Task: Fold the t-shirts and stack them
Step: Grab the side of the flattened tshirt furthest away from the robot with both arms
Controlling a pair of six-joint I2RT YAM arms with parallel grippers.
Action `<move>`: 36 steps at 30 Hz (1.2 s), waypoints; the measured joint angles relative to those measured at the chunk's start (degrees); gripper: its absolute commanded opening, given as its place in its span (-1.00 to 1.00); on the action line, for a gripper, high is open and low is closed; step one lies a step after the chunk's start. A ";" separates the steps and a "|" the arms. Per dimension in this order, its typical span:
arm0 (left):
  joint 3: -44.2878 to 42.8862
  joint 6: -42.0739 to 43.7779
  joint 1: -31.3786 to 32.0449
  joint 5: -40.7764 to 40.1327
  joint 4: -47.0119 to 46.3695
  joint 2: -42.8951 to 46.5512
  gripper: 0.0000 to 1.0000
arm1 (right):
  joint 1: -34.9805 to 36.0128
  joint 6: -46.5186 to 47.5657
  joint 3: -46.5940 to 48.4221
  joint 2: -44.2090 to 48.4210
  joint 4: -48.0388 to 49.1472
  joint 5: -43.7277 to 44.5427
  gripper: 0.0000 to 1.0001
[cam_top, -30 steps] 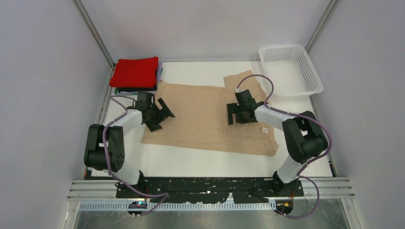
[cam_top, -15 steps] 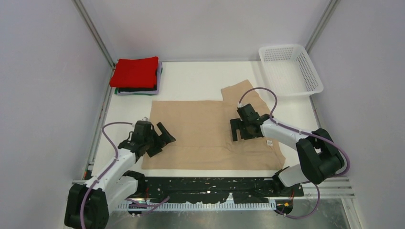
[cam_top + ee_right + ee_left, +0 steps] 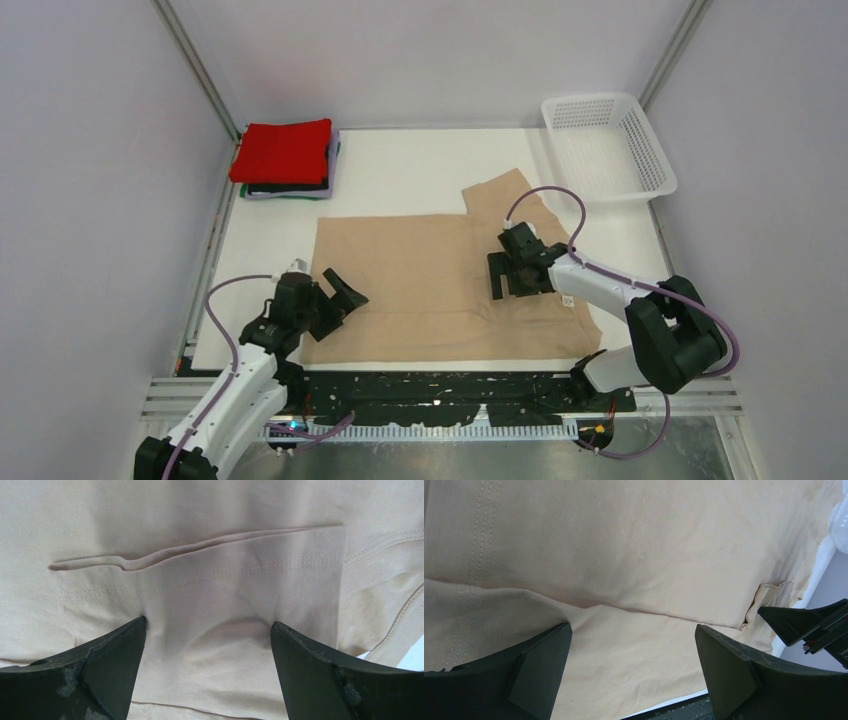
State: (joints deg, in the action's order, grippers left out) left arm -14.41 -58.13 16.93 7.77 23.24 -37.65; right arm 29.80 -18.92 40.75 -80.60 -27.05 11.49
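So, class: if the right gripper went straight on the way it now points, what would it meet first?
The beige t-shirt: the right gripper points down at it, jaws open, and seems to be touching the cloth.

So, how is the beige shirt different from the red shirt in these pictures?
The beige shirt lies mostly spread out, while the red shirt is folded into a small rectangle. The beige shirt lies directly on the table, in the middle; the red shirt tops a pile in the far left corner. Both are plain cloth in one colour.
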 measured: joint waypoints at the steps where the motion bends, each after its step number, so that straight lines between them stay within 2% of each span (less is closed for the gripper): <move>1: 0.00 0.00 0.02 0.20 0.04 0.00 0.99 | 0.00 -0.28 -0.07 0.15 -0.26 0.37 0.91; 11: -0.81 0.09 1.14 0.98 1.62 -0.42 0.99 | -0.02 -1.64 -0.15 0.50 -1.29 2.19 0.91; 16: -7.96 1.81 1.36 -1.64 8.70 -5.81 0.99 | -0.04 -1.07 -0.35 1.31 -1.36 2.23 0.91; 22: -20.41 5.66 0.15 -6.29 10.29 -17.66 0.99 | -0.20 0.42 -0.85 6.47 -0.57 2.12 0.91; 28: -34.25 10.47 -6.67 -12.57 6.93 -34.14 0.99 | -0.26 1.36 -1.20 14.49 5.42 1.11 0.91; 32: -41.13 12.68 -12.09 -12.59 1.84 -47.39 0.99 | -0.28 2.16 -1.46 16.09 8.66 0.76 0.91; 36: -50.01 14.62 -14.69 -11.37 0.07 -60.70 0.97 | -0.28 2.75 -1.75 16.09 9.53 0.81 0.91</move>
State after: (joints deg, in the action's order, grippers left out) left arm -64.42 -43.51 2.24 -3.60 23.31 -98.35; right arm 29.52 -16.16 39.00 -64.51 -17.52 12.29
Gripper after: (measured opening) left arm 0.994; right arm 0.954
